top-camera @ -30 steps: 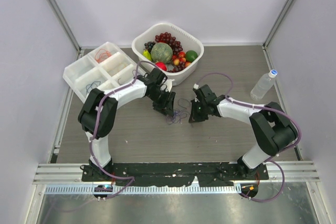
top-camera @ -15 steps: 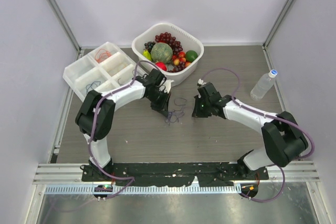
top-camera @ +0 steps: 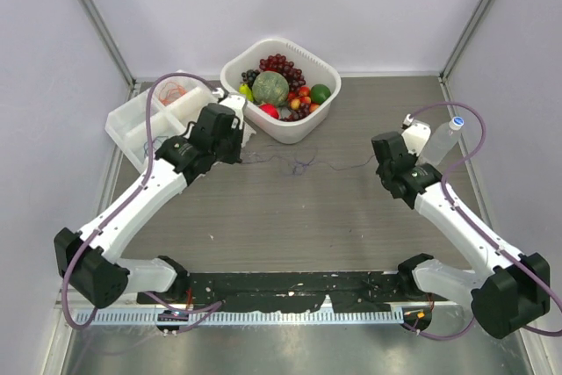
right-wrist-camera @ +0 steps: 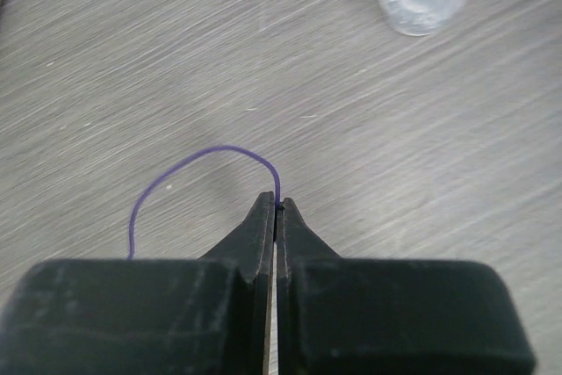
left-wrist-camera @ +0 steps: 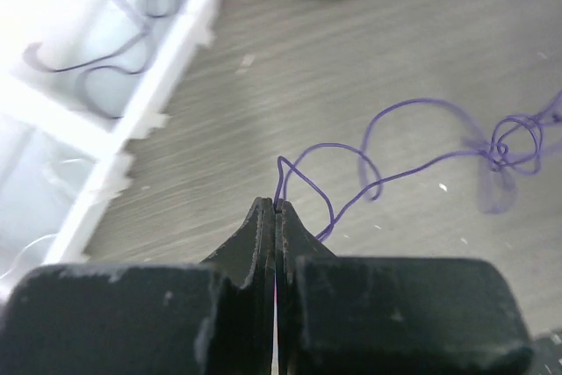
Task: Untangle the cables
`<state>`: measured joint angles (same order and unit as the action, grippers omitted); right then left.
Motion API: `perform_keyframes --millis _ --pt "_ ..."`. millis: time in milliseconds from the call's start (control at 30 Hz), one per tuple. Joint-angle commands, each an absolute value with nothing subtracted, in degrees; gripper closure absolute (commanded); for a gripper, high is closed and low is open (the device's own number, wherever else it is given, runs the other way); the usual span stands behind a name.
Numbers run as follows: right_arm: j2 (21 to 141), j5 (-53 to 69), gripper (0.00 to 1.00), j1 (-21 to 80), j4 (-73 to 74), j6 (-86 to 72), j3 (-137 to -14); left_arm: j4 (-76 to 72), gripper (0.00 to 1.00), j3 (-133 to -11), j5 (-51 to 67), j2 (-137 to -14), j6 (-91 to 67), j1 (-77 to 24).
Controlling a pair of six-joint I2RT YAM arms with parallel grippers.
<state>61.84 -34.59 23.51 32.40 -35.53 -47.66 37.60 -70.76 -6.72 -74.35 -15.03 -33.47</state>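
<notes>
L claw (left-wrist-camera: 277, 208) & R claw (right-wrist-camera: 277, 203), each clamped on purple cable (left-wrist-camera: 421, 101), now swung apart: cable drawn out, knot (left-wrist-camera: 503, 142) persists.

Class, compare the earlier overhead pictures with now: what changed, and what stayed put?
The left fingers closed on the purple cable and pulled left toward the divided tray; the right fingers, also pinching it, pulled right toward the bottle. The tangle stretched into a line. Fruit basket, tray and bottle stayed put.
</notes>
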Motion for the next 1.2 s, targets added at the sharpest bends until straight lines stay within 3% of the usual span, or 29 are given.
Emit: perform_keyframes --millis 0,467,733,967,1167 --pt "60.29 -47.35 0.99 21.98 37.87 -37.09 -51.5 40.43 1.0 -70.57 -26.95 -70.85 -17.23 -33.14" --pt "61.44 -61.26 0.99 11.78 44.83 -29.72 -59.85 46.93 1.0 -72.59 -45.78 -64.26 -20.74 -31.73" --pt "59.07 -60.21 0.99 6.95 42.99 -25.67 -60.91 46.14 1.0 -73.91 -42.29 -61.87 -18.03 -29.71" --pt "48.96 -27.92 0.99 7.03 30.15 -19.34 -53.62 37.36 1.0 -71.19 -15.94 -58.36 -16.34 -29.62" --pt "51.67 -6.53 0.99 7.03 26.02 -18.19 -54.84 34.99 1.0 -68.13 3.04 -62.39 -18.89 -29.71"
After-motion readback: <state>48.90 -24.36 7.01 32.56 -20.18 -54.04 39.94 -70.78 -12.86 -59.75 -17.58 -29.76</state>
